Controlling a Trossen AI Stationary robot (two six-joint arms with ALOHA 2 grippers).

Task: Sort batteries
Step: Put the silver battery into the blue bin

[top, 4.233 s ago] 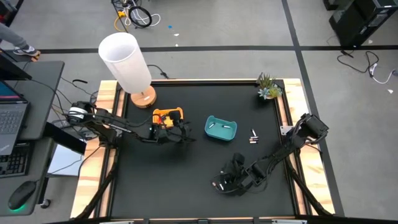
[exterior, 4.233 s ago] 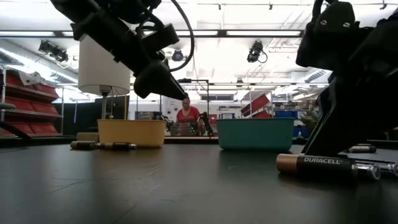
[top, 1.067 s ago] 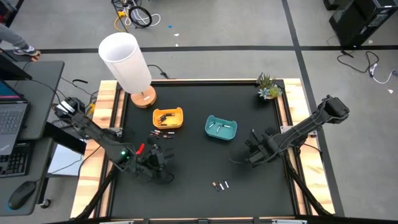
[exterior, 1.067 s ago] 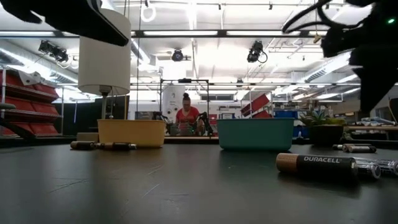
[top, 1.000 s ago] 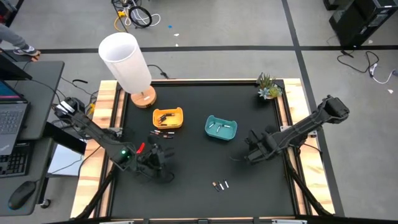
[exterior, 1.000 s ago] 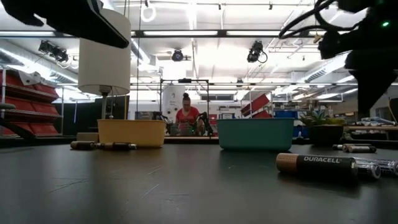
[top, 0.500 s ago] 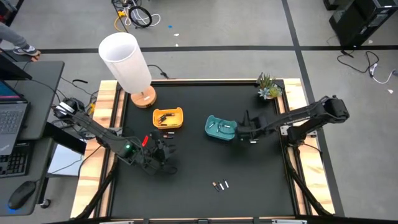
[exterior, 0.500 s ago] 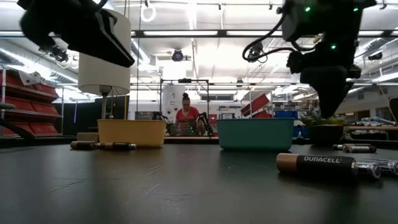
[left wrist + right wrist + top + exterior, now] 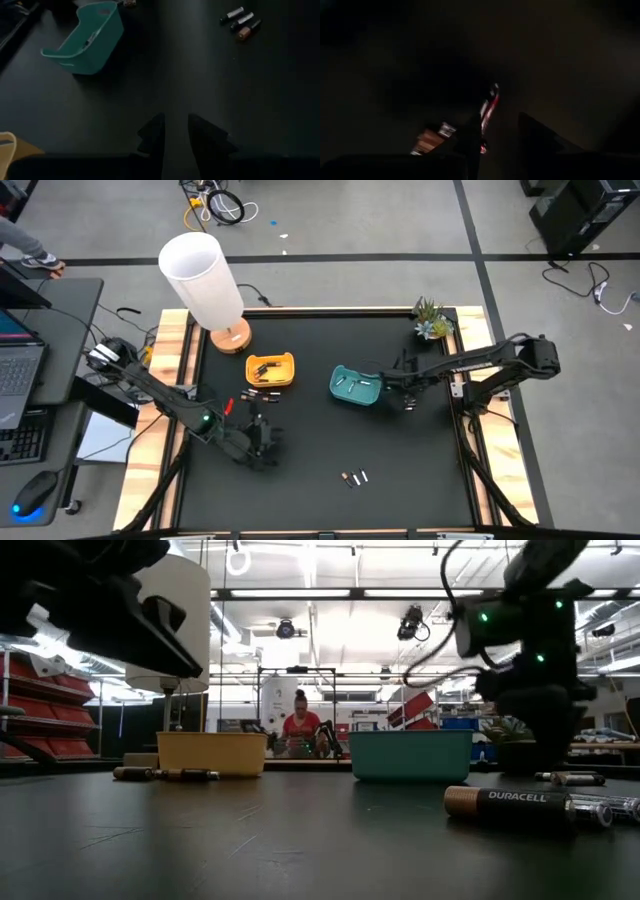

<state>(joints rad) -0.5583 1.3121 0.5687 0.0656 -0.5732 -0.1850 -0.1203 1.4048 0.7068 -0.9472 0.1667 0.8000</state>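
A yellow tray (image 9: 270,369) and a teal tray (image 9: 355,385) stand mid-table, each with batteries inside. Loose batteries lie in front of the yellow tray (image 9: 262,394), right of the teal tray (image 9: 407,404) and near the front (image 9: 353,478). My right gripper (image 9: 404,394) is open, low over the batteries right of the teal tray. In the right wrist view one battery with a red band (image 9: 489,107) lies between its fingers, and a copper-ended one (image 9: 427,140) lies beside them. My left gripper (image 9: 262,442) is open and empty above bare table at the front left.
A white lamp (image 9: 205,280) stands at the far left corner and a small plant (image 9: 432,320) at the far right corner. In the low view a Duracell battery (image 9: 510,805) lies close to the camera. A person (image 9: 300,728) sits far behind the table.
My right gripper has swung from the right front part of the table toward the far edge and the teal tray, then come down over the batteries right of that tray. My left gripper has moved from over the yellow tray to the front left. No battery has moved.
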